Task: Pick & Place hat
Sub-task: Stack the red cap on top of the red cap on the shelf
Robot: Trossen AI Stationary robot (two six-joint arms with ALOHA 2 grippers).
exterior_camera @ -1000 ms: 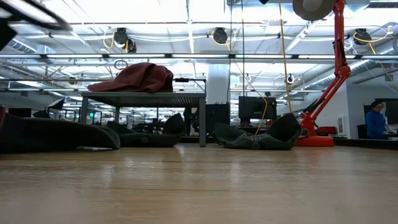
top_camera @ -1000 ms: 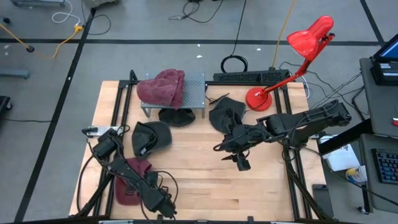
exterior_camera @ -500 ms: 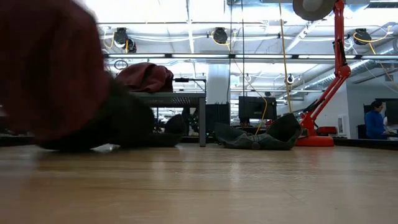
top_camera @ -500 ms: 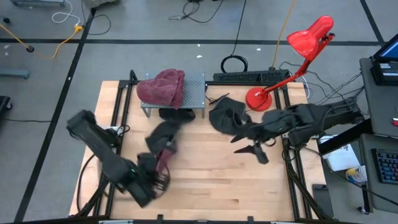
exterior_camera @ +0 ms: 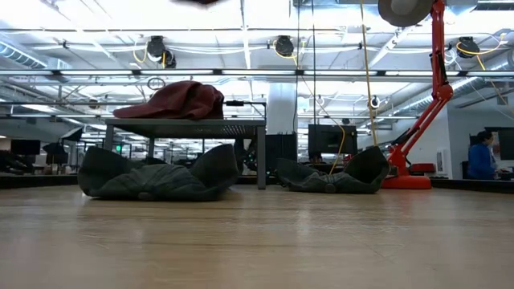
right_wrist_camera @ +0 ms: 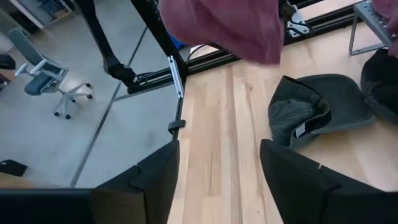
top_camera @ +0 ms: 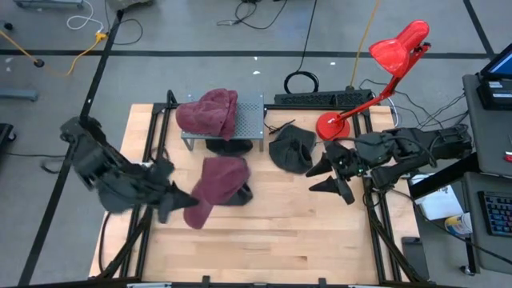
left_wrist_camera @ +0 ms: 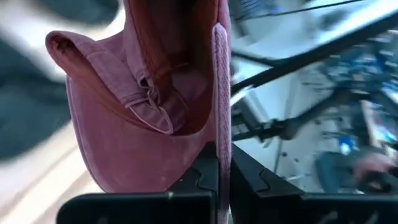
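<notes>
**Q:** What is shown at this moment, and where is the hat?

**A:** A maroon hat [top_camera: 218, 186] is seen held in the air above the wooden surface [top_camera: 272, 232], its edge pinched flat in the left pincer [left_wrist_camera: 217, 163], whose fingers are pressed together on the fabric. In the left wrist view the cap hangs open, its inner band and strap exposed. From table height only a sliver of the hat is seen, at the top edge; it is judged to be well clear of the wood.

**Q:** And the right arm?

**A:** The right pincer [top_camera: 336, 178] is held apart and empty at the right side of the surface, just beside the red lamp [top_camera: 376, 80]. Nothing is gripped there.

**Q:** What else is laid out?

**A:** Another maroon hat [top_camera: 210, 114] is rested on a small metal shelf [top_camera: 250, 118]. A dark hat [exterior_camera: 152, 178] lies on the wood under the lifted one, and another dark hat [top_camera: 291, 149] lies nearer the lamp.

**Q:** How should the carry be done well?

**A:** Only a thin fold is clamped, so a slow, level swing is advised; a sharp stop could let the cloth be pulled free. Height should be kept until the dark hat below is cleared, then the cap lowered until its crown is settled before the fingers are parted. Where it is to be placed cannot be told from these views.
</notes>
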